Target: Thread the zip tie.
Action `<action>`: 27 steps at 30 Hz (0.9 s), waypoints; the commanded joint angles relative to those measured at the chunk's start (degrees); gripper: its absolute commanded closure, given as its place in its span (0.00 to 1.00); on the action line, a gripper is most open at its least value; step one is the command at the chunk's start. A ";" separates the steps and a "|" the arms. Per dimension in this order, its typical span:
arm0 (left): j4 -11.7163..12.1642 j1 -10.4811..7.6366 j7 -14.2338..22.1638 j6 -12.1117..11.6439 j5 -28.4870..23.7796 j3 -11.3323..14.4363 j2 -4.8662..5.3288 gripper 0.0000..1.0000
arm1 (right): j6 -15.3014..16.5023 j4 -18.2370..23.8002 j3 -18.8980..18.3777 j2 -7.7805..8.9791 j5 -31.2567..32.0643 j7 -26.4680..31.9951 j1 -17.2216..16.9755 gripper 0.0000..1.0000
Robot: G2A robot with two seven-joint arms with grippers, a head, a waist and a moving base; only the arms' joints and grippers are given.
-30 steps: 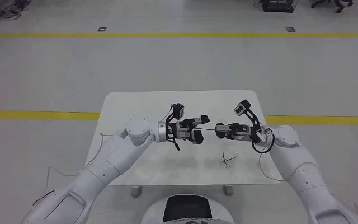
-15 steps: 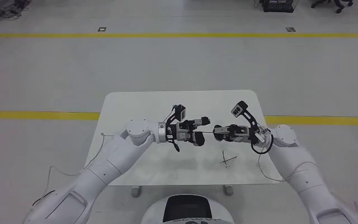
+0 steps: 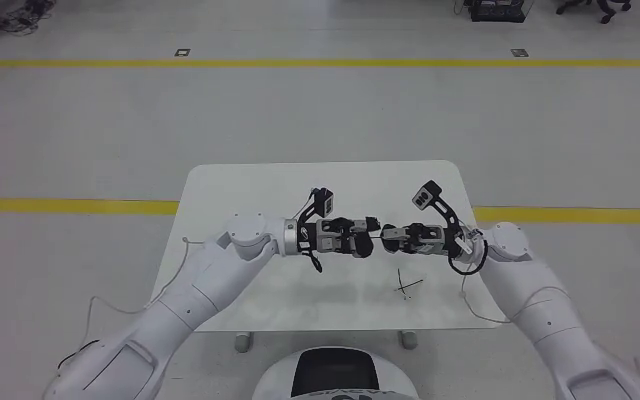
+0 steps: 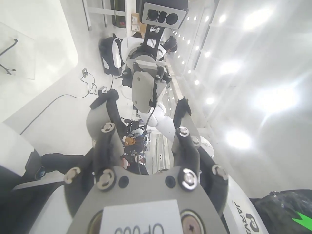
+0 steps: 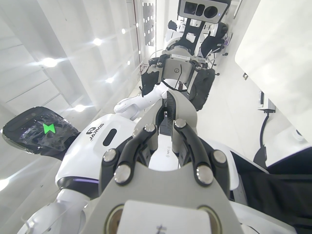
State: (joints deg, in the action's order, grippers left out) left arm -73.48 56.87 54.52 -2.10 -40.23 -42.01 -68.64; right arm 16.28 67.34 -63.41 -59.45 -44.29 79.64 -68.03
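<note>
Top view shows the arms drawn closer over the last second: the right gripper (image 3: 388, 237), pinched narrow on the zip tie (image 5: 180, 73) above mid-desk (image 3: 250, 190), now pokes it between the wide-spread left gripper (image 3: 366, 240), likely nearing threading.

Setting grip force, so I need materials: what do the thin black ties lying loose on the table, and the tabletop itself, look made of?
Thin black zip ties: narrow, bent, matte strips, likely flexible plastic such as nylon. White rounded-corner table: smooth, even, low-sheen top, probably laminate or painted board; the look leaves that open.
</note>
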 commanded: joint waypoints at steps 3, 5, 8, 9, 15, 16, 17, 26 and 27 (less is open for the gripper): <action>-0.41 0.23 0.15 0.03 0.18 -0.05 0.02 0.63 | -0.21 -0.66 0.07 -0.03 0.69 0.00 0.30 1.00; -0.50 0.26 0.24 0.11 0.38 -0.10 0.05 0.67 | -0.31 -0.89 0.10 -0.07 1.03 -0.21 0.37 1.00; -0.65 0.35 0.21 0.18 0.66 -0.14 0.07 0.75 | -0.66 -1.10 0.24 -0.15 1.65 -0.57 0.41 1.00; -0.65 0.35 0.20 0.20 0.77 -0.16 0.08 0.78 | -0.99 -1.18 0.35 -0.18 1.94 -0.78 0.46 1.00; -0.61 0.47 0.21 0.18 1.02 -0.16 0.06 0.98 | -2.59 -1.61 0.80 -0.36 2.90 -1.43 0.83 1.00; -0.56 0.48 0.24 0.19 1.05 -0.14 0.05 1.00 | -2.83 -1.73 0.86 -0.40 3.00 -1.54 0.90 1.00; -0.53 0.47 0.26 0.21 1.07 -0.14 0.04 1.00 | -2.95 -1.79 0.89 -0.43 3.05 -1.60 0.96 1.00; -0.16 0.37 0.29 0.54 1.61 -0.06 -0.02 0.90 | -2.75 -2.02 0.86 -0.70 2.67 -1.35 1.15 1.00; -0.11 0.35 0.29 0.55 1.62 -0.05 -0.03 0.89 | -2.72 -2.04 0.83 -0.71 2.68 -1.30 1.15 1.00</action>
State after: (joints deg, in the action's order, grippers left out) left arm -73.65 57.23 54.83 -1.56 -38.63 -42.07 -68.66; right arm 13.54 65.32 -62.56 -60.16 -41.63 78.29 -66.88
